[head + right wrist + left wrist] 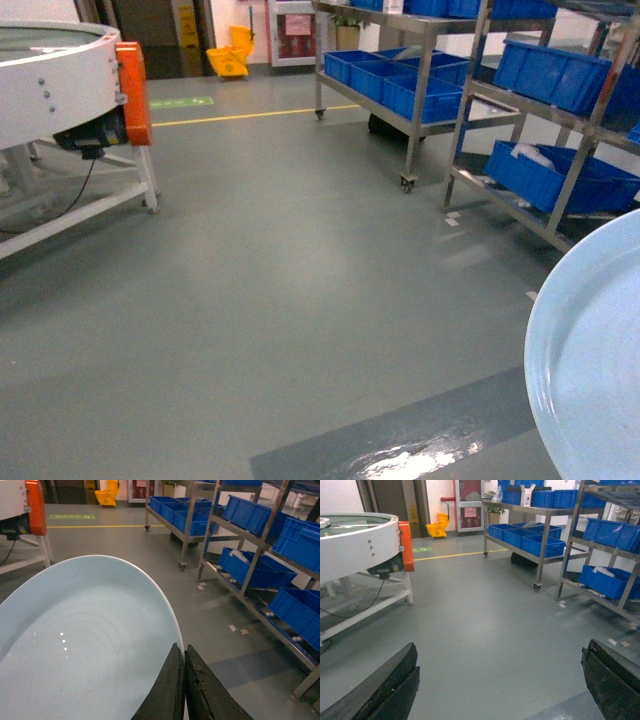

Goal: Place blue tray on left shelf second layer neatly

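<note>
The blue tray is a pale, glossy round plate that fills the lower left of the right wrist view. Its edge also shows at the head view's lower right, where the blue tray hangs above the floor. My right gripper is shut on the tray's rim. My left gripper is open with only grey floor between its fingers. The left shelf is a wheeled steel rack across the floor, and its lower tier carries dark-blue crates. Which tier is the second layer I cannot tell.
A second steel rack with slanted tiers of blue crates stands to the right, close to the tray. A white round machine with an orange end stands on the left. A yellow mop bucket sits far back. A darker floor strip crosses in front.
</note>
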Controlling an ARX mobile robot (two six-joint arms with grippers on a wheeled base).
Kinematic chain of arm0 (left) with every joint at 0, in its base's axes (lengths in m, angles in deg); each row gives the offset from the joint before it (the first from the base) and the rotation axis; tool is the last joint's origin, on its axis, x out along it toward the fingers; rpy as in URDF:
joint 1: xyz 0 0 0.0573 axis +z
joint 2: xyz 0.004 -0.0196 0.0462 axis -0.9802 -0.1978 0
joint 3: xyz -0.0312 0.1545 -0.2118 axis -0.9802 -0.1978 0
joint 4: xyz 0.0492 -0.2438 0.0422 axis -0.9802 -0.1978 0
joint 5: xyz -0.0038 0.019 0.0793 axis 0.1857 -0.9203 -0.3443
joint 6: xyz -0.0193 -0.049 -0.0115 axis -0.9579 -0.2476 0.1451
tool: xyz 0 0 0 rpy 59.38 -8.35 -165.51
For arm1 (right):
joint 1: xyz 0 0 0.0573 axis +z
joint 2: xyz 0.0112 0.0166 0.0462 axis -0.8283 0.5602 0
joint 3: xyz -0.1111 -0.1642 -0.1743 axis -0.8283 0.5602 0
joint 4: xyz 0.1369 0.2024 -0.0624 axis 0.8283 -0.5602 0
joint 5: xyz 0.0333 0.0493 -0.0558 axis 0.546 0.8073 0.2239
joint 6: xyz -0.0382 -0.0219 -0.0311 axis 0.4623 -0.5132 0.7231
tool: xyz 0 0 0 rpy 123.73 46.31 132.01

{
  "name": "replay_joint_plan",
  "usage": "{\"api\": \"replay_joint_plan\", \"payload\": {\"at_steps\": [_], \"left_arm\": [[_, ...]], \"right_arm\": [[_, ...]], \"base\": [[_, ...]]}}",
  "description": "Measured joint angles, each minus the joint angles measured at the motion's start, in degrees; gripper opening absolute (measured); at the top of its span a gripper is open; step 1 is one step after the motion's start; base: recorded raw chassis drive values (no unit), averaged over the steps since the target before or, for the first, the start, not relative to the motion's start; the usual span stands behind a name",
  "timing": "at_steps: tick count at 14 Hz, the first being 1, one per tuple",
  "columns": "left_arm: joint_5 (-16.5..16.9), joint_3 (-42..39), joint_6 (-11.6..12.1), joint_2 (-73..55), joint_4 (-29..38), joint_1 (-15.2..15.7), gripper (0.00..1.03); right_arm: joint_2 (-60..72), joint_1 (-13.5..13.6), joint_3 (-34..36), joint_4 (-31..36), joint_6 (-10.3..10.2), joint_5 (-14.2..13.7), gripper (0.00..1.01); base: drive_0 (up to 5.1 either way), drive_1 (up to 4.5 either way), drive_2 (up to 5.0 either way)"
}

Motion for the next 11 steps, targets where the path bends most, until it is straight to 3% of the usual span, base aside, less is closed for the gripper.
{"api": "replay_joint_plan", "payload": {"at_steps": [11], "left_arm": [[0.0, 0.0, 0.0, 0.0, 0.0, 0.0, 0.98]], "right_arm": [[0.0, 0.0, 0.0, -0.1, 0.0, 0.0, 0.02]], "base": [[-1.7, 2.65, -6.0]]}}
